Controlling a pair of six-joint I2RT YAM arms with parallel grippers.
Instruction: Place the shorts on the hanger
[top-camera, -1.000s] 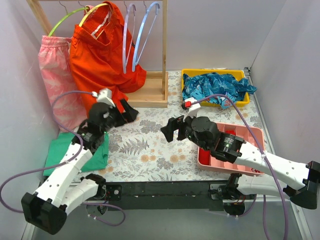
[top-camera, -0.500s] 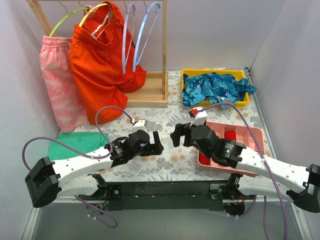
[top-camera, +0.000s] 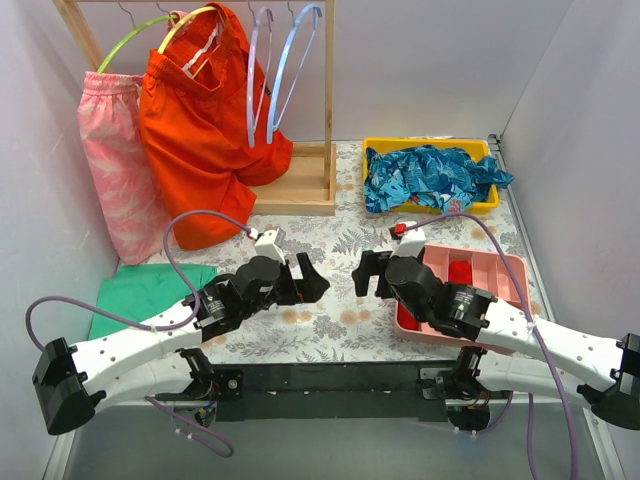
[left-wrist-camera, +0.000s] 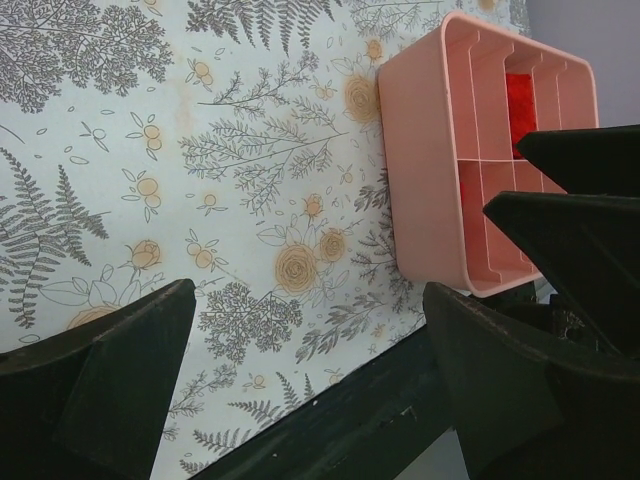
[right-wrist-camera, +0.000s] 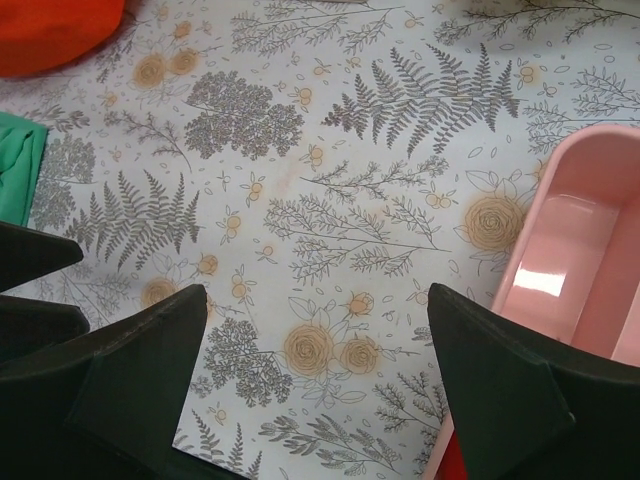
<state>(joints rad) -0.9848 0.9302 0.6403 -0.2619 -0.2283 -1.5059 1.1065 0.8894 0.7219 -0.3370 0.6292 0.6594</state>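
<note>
The red-orange shorts (top-camera: 195, 130) hang on the yellow hanger (top-camera: 187, 22) on the wooden rack at the back left; a bit of them shows in the right wrist view (right-wrist-camera: 50, 30). My left gripper (top-camera: 306, 282) is open and empty, over the middle of the floral table. My right gripper (top-camera: 367, 274) is open and empty over the table middle (right-wrist-camera: 315, 360), facing the left one. Both are far from the shorts.
Pink patterned shorts (top-camera: 118, 170) hang on a green hanger (top-camera: 135, 35). Two pale hangers (top-camera: 285, 60) hang empty. A yellow tray holds blue cloth (top-camera: 430, 175). A pink divided tray (top-camera: 470, 275) is at the right. Green cloth (top-camera: 140, 295) lies at the left.
My left arm swung from the shorts down to the table's middle. My right gripper drew back toward the pink tray. The shorts stay on the hanger.
</note>
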